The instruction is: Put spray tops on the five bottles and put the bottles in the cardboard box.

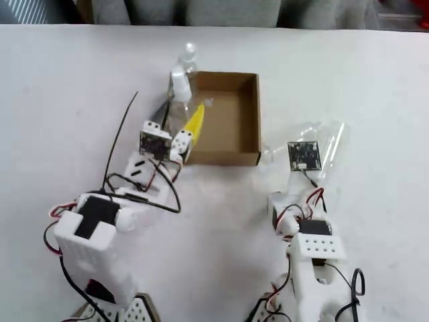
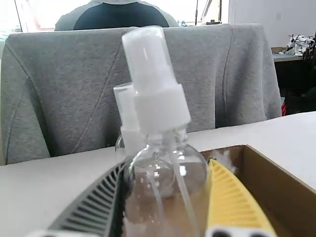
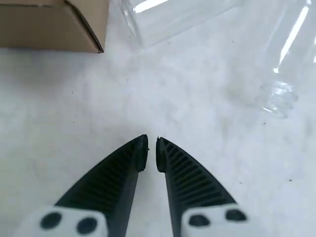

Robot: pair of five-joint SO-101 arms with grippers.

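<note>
Left arm jaws clamped on bottle; right arm jaws nearly closed.

Looks down on a white table, lightly speckled. Finds grey fabric draped over a seat back along the table's twelve o'clock edge. Shows a cluttered desk farther off, toward two o'clock.

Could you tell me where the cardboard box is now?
High view: the cardboard box sits mid-table, the left gripper's bottle beside its left wall, a lying bottle off its right near corner.
</note>
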